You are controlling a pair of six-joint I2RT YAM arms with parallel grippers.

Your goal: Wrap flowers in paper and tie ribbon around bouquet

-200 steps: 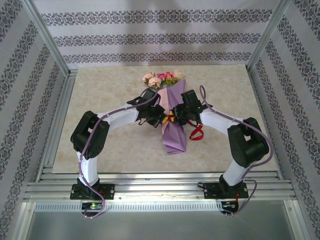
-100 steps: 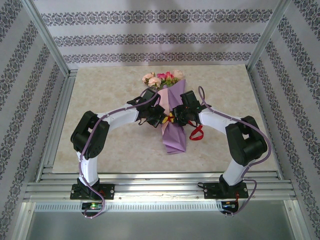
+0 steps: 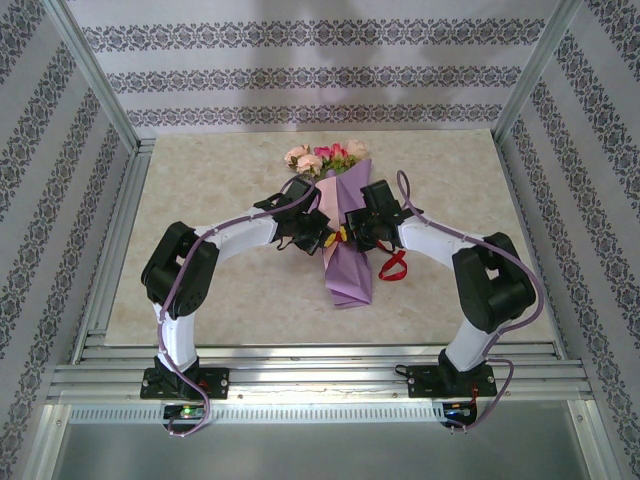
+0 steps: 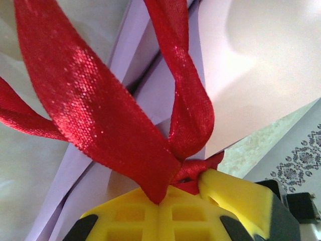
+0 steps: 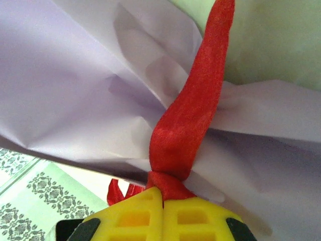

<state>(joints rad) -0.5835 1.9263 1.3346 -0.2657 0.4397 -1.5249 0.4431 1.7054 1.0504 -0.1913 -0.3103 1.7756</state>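
We see the purple-paper bouquet of pink roses (image 3: 350, 280) lying near-to-far at mid-table, its waist flanked by our left gripper (image 4: 163, 198) and right gripper (image 5: 161, 196), each pinched tight on the thin red ribbon (image 4: 100, 120).

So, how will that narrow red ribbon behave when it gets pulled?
Probably floppy: the narrow red ribbon bends and twists freely above the left gripper. Likely slippery, given its sheen, so it might slide through the pinch. Seemingly very light, being so thin.

You have a beige marbled tabletop (image 3: 210, 300) inside walls (image 3: 300, 75) papered in grey damask stripes, with slanted aluminium posts (image 3: 92, 70) at the corners and ribbed aluminium rails (image 3: 320, 355) along the near edge.
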